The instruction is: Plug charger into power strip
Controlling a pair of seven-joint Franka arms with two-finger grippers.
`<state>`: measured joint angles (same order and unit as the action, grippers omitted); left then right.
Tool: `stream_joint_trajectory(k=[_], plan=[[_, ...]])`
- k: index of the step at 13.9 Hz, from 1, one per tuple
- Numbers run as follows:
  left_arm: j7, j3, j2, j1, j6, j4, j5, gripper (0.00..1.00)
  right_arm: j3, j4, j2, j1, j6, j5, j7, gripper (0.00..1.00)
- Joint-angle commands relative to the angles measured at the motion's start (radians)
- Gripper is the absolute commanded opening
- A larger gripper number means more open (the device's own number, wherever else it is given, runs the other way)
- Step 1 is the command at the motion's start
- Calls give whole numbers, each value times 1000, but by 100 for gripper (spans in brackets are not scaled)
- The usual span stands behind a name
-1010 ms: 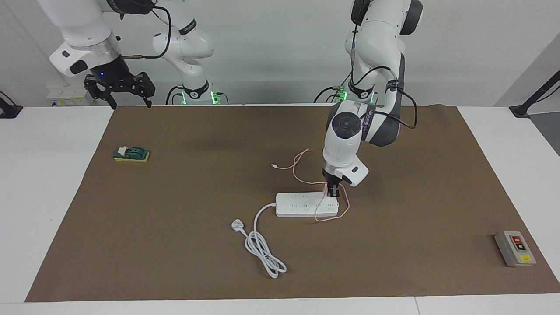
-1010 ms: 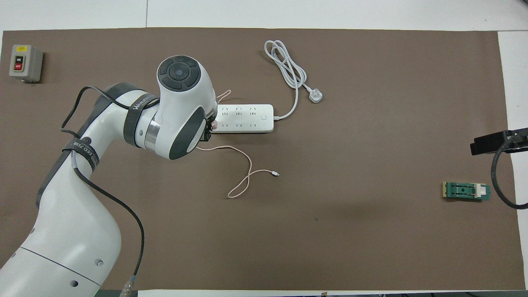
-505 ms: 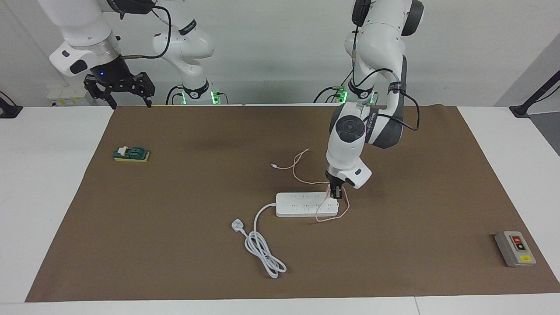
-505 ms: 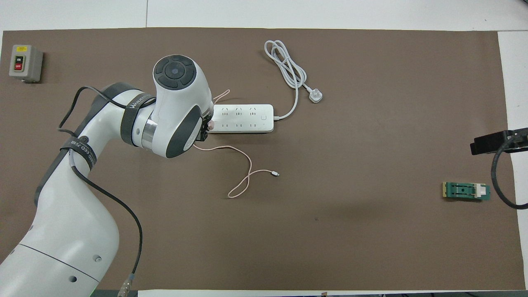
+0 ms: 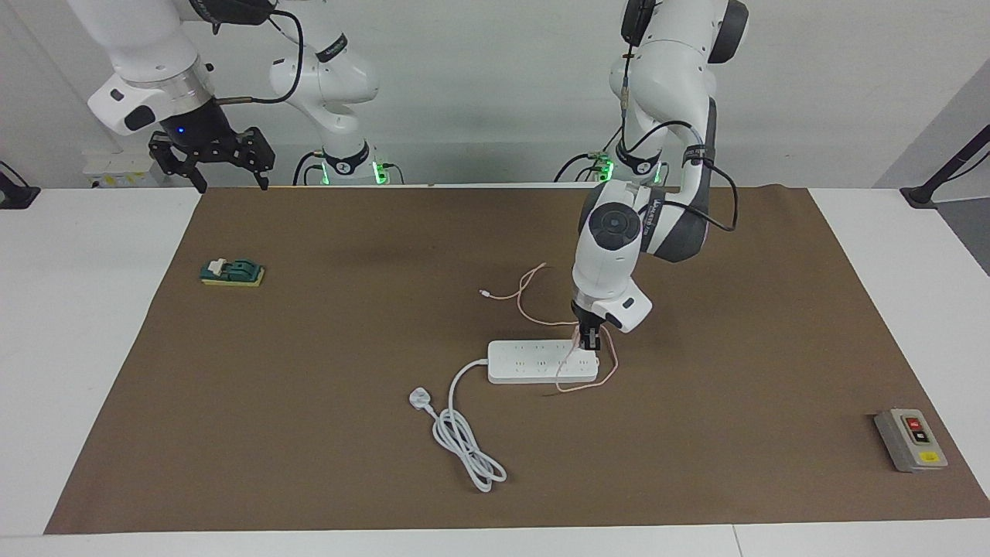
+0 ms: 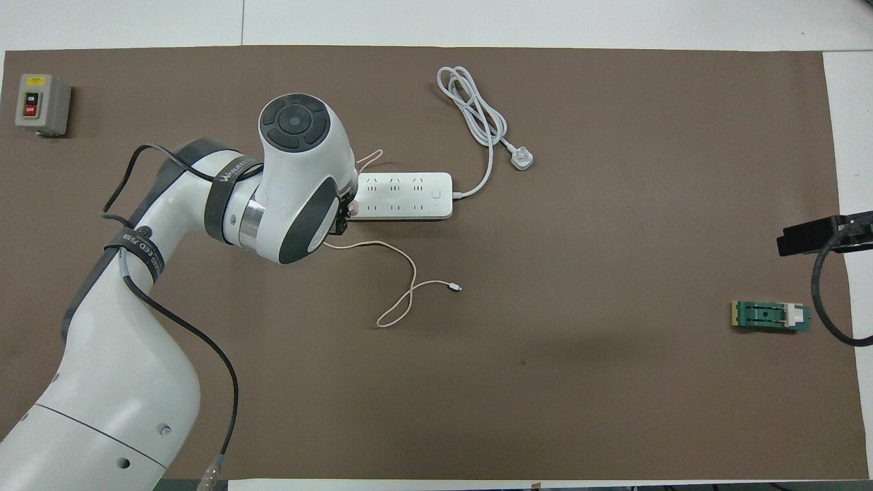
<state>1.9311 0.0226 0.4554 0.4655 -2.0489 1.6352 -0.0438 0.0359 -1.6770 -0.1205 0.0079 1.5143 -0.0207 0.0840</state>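
- Facing view: the left gripper (image 5: 591, 340) is down over the left-arm end of the power strip (image 5: 541, 362), its fingers pinched on the charger (image 5: 582, 337), which sits at the strip's top there. The pink cable (image 5: 534, 309) loops on the mat both nearer to and farther from the robots than the strip.
- The right gripper (image 5: 210, 164) waits high over the middle of the mat's side edge on the right arm's side, fingers spread and holding nothing.
- The brown mat (image 5: 325, 433) lies bare around the strip; the green block (image 5: 232, 272) and the grey switch box (image 5: 910, 439) sit well apart, near opposite ends.
- Overhead view: the left arm's wrist covers that end of the power strip (image 6: 409, 196); only a pink sliver of the charger (image 6: 352, 202) shows. The cable's free connector (image 6: 455, 288) and the white plug (image 6: 523, 161) are clearer here. Of the right arm only a dark part shows at the edge.
- Against half a second ago, the wrist has shifted slightly toward the strip's middle; the strip has stayed put.
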Motion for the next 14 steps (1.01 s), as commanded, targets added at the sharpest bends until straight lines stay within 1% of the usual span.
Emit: stream_joint_trajectory(k=[1, 5, 8, 12, 14], plan=[[-18, 3, -18, 1, -28, 49, 18, 0, -5, -9, -10, -5, 15, 13, -13, 100], [-18, 3, -24, 2, -42, 66, 18, 0, -5, -9, -11, -5, 17, 13, -13, 100], [-17, 3, -9, 5, -63, 77, 18, 0, -5, -10, -11, -5, 15, 13, -13, 100], [-15, 2, -4, 5, -112, 101, 18, 0, -5, -10, -11, -5, 17, 13, -15, 100], [-17, 2, -3, 5, -116, 103, 18, 0, -5, -13, -13, -5, 17, 11, -15, 100]])
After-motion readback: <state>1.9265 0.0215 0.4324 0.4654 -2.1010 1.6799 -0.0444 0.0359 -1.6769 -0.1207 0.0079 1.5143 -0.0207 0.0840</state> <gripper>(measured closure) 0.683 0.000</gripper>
